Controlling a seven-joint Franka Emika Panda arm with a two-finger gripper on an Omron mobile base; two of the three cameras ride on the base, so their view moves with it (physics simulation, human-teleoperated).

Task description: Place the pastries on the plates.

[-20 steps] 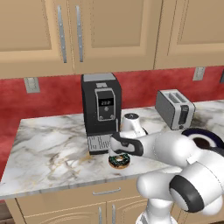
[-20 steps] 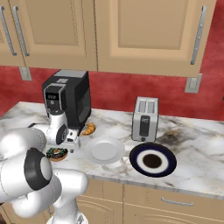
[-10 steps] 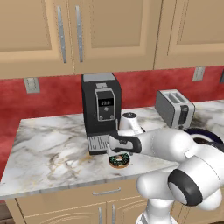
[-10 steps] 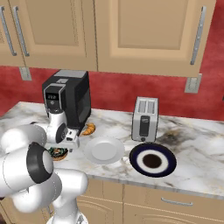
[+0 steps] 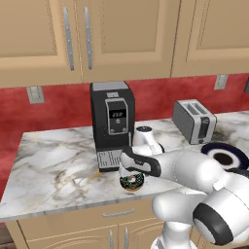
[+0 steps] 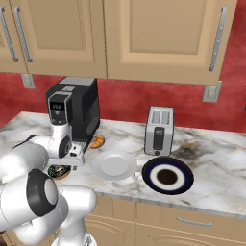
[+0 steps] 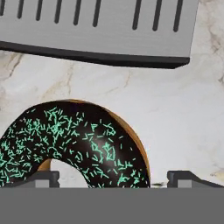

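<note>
Altogether — two pastries, two plates.

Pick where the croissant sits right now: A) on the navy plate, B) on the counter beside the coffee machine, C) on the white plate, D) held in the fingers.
B: in the right base view the croissant lies on the marble counter next to the coffee machine, just behind the white plate, which carries nothing.

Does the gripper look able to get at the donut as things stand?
Probably yes. The gripper hangs right over the donut, its fingertips spread to either side of the near rim. The coffee machine's tray lies beyond the donut and nothing sits between.
</note>
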